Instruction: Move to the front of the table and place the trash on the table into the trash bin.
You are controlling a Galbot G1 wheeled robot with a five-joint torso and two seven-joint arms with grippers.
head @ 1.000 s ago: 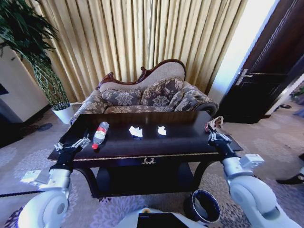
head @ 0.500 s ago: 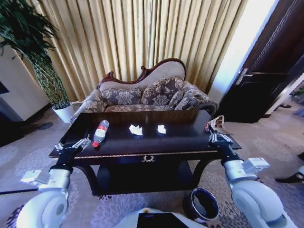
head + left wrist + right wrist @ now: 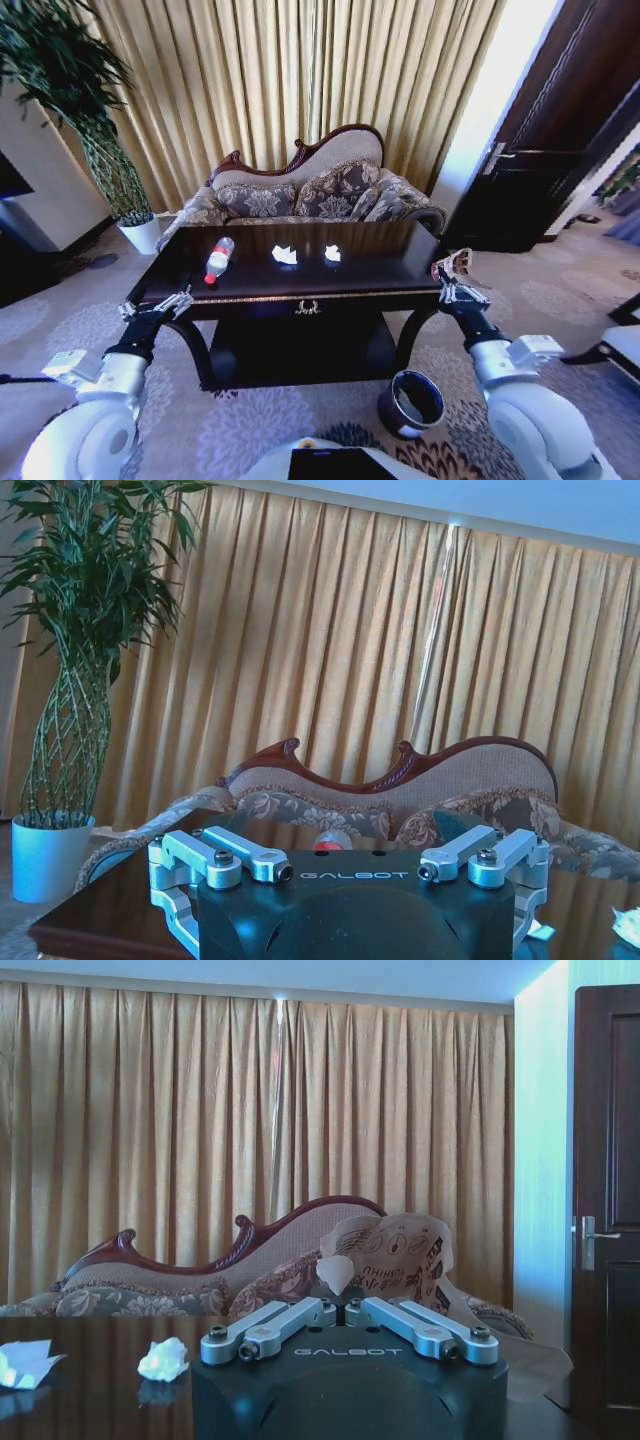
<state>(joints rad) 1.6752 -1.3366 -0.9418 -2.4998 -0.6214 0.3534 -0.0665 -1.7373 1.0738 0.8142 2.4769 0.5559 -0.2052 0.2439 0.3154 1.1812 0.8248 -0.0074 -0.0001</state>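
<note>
The dark glossy table (image 3: 380, 272) stands ahead of me, a short way off. On its top lie a clear bottle with a red label (image 3: 217, 260) and two white paper wads (image 3: 285, 255) (image 3: 332, 254). The wads also show in the right wrist view (image 3: 163, 1358) (image 3: 22, 1362). My right gripper (image 3: 452, 286) (image 3: 337, 1308) hovers off the table's right front corner, shut on a crumpled tan printed paper (image 3: 456, 262) (image 3: 392, 1248). Off the left front corner, my left gripper (image 3: 163, 304) (image 3: 352, 868) is open and holds nothing. The round dark trash bin (image 3: 395, 425) sits on the carpet below the right arm.
A patterned sofa (image 3: 310, 195) stands behind the table before gold curtains. At the far left are a tall plant and its white pot (image 3: 141, 233). A dark door (image 3: 560, 150) is at the right, and a seat (image 3: 625, 345) juts in at the right edge.
The whole view has shifted: the table now looks farther and smaller, and the bin shows in full. Both arms keep their pose, the right one still gripping the paper.
</note>
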